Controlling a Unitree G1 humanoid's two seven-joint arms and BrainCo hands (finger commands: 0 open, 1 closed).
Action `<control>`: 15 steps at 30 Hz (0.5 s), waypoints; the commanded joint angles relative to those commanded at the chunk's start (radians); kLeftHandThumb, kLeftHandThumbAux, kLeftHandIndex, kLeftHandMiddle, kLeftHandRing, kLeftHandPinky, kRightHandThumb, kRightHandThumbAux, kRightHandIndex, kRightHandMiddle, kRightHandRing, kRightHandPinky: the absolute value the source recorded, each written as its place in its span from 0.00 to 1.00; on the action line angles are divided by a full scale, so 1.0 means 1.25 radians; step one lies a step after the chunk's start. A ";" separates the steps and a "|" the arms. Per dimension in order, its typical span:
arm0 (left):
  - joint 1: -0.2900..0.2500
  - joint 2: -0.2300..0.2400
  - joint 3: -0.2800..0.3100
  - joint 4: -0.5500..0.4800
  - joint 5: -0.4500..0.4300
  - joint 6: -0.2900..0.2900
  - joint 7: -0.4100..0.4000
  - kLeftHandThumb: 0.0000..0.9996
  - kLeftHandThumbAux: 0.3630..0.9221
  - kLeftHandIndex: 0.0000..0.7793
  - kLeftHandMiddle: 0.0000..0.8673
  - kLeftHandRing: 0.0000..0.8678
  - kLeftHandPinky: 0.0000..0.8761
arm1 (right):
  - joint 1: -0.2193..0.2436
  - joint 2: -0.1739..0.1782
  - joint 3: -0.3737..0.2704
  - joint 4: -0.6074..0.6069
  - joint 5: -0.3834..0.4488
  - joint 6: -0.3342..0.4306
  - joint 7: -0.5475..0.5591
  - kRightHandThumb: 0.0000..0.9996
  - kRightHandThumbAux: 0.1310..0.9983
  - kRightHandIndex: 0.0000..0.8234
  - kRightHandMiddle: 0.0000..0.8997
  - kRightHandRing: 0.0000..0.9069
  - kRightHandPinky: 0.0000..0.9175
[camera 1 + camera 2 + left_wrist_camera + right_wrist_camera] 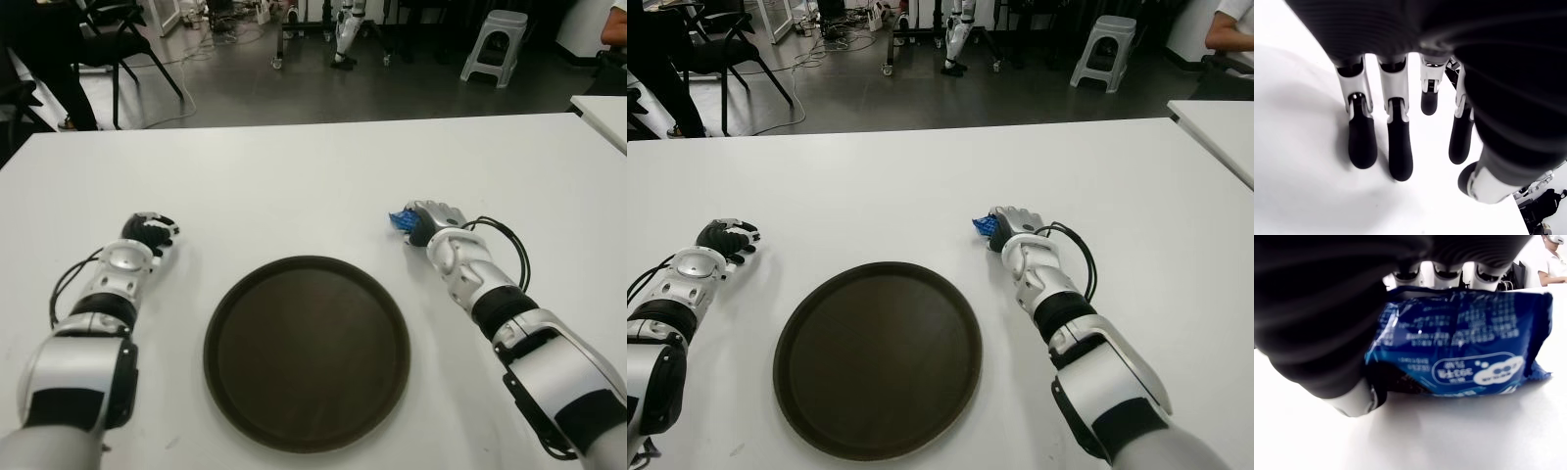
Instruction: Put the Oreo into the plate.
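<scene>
Tabletop (313, 176), white and bare, spreads beneath both hands; past its far edge lies a grey floor with a black chair (118, 39), a pale stool (495, 44), cables and the legs of another robot (348, 34). A second white table (602, 113) shows far off beyond the right hand. The right hand (431, 220) has its fingers curled over the blue Oreo packet (1459, 342), thumb under it, the packet low against the tabletop. The round dark plate (306, 352) lies near that hand, on its inner side and closer to the robot, with nothing between them. The left hand (147, 233) shows on the plate's other side, fingers (1362, 142) loosely spread over the tabletop, holding nothing.
</scene>
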 joint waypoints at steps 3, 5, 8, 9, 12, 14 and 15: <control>0.000 0.001 -0.004 0.000 0.004 0.004 0.000 0.67 0.65 0.51 0.11 0.16 0.19 | 0.002 -0.001 0.003 -0.003 -0.003 -0.001 0.001 0.70 0.69 0.53 0.72 0.60 0.64; 0.000 0.001 -0.005 0.000 0.004 0.005 0.000 0.67 0.65 0.51 0.11 0.16 0.19 | 0.004 -0.002 0.003 -0.004 -0.004 -0.002 -0.001 0.70 0.69 0.53 0.75 0.67 0.70; 0.000 0.000 -0.007 0.000 0.004 0.006 0.002 0.67 0.65 0.51 0.12 0.16 0.19 | 0.004 -0.003 0.005 -0.005 -0.006 -0.005 -0.006 0.70 0.69 0.53 0.77 0.72 0.73; -0.001 0.000 -0.009 0.000 0.005 0.006 0.003 0.67 0.65 0.51 0.12 0.16 0.19 | 0.005 -0.004 0.005 -0.006 -0.007 -0.007 -0.010 0.70 0.69 0.53 0.77 0.73 0.73; -0.002 0.001 -0.013 0.000 0.009 0.008 0.005 0.67 0.66 0.51 0.11 0.16 0.18 | 0.006 -0.004 0.004 -0.006 -0.007 -0.010 -0.022 0.70 0.69 0.53 0.79 0.77 0.74; -0.002 0.001 -0.015 0.000 0.010 0.010 0.005 0.67 0.66 0.51 0.11 0.15 0.17 | 0.007 -0.004 0.003 -0.007 -0.007 -0.013 -0.030 0.70 0.69 0.53 0.80 0.78 0.75; -0.002 0.001 -0.014 0.000 0.010 0.010 0.005 0.67 0.66 0.51 0.11 0.15 0.17 | 0.009 -0.005 -0.002 -0.010 -0.003 -0.018 -0.040 0.70 0.69 0.53 0.80 0.78 0.75</control>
